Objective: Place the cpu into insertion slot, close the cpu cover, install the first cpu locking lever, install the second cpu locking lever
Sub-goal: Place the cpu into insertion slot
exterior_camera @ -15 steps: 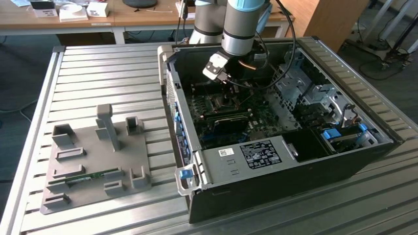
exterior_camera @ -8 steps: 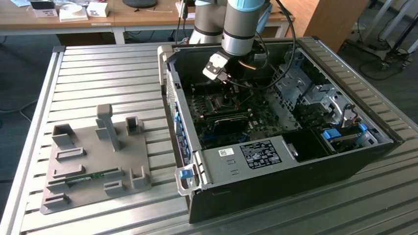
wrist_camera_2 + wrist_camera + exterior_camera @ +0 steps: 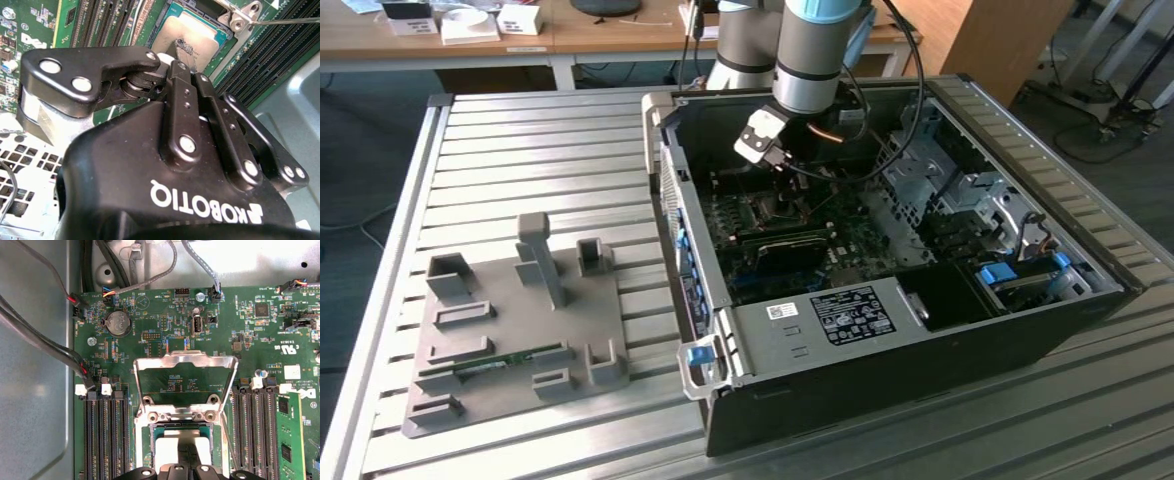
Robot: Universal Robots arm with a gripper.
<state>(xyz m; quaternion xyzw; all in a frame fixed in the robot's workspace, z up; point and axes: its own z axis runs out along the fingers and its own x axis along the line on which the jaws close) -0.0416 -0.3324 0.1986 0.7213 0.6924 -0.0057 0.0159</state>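
In the second wrist view the cpu (image 3: 200, 30), a flat square chip with a silver-grey top, lies in the insertion slot (image 3: 171, 7) on the green motherboard. My gripper (image 3: 179, 48) is shut, its fingertips together and resting on the cpu's top near one edge. In the first wrist view the cpu (image 3: 165, 450) shows pale on either side of the dark fingers (image 3: 182, 462). The cpu cover (image 3: 185, 358), a metal frame with a large window, stands raised on its hinge beyond the slot (image 3: 144, 440). A thin locking lever (image 3: 285, 21) sticks out free. In the exterior view the gripper (image 3: 781, 190) reaches down into the case.
Long black memory slots (image 3: 102, 435) flank the socket, with a green memory module (image 3: 287, 440) on one side. Grey cables (image 3: 30, 335) run along the case wall. The black computer case (image 3: 907, 340) lies open on a slatted table, beside a grey fixture plate (image 3: 520, 330).
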